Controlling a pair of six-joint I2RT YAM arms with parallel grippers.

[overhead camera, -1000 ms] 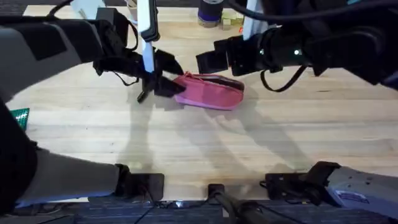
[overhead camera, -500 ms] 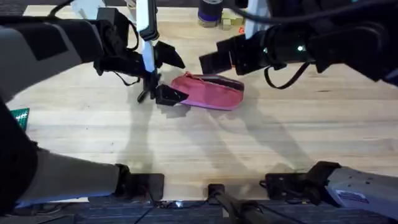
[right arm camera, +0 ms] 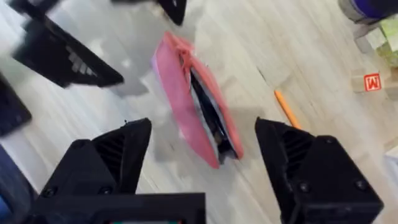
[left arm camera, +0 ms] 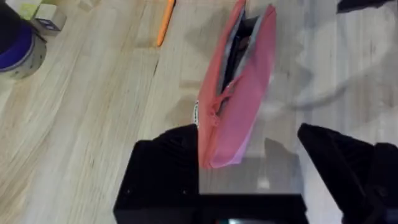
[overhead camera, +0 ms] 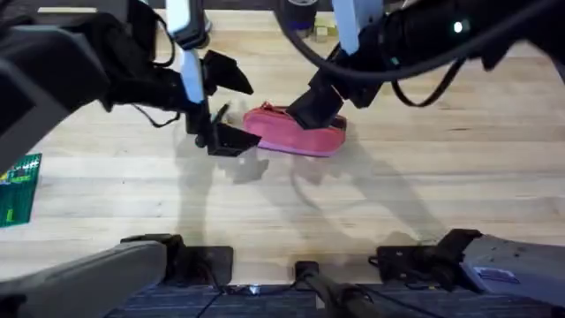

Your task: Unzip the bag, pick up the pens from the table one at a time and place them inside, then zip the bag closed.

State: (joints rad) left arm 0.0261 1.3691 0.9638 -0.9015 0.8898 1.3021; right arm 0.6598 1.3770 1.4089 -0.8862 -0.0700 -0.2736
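The pink bag [overhead camera: 296, 132] lies on the table [overhead camera: 282, 212], its zipper open along the top and the grey lining showing [left arm camera: 239, 43]. My left gripper [overhead camera: 228, 108] stands open at the bag's left end, and that end [left arm camera: 230, 143] lies below its black fingers [left arm camera: 165, 171] without being pinched. My right gripper [overhead camera: 320, 104] hovers open above the bag's right part, the pouch [right arm camera: 186, 106] lying below its spread fingers [right arm camera: 118, 155]. An orange pen [right arm camera: 286, 107] lies on the wood just behind the bag [left arm camera: 165, 22].
A purple round container [left arm camera: 18, 50] and small cubes [left arm camera: 50, 15] stand at the table's far edge, one cube marked M [right arm camera: 372, 82]. A green flat item [overhead camera: 18, 185] lies at the left edge. Bare wood stretches in front of the bag.
My left gripper let go of the bag's left end, opened wide and backed slightly left. The right arm turned and rose slightly over the bag's right part.
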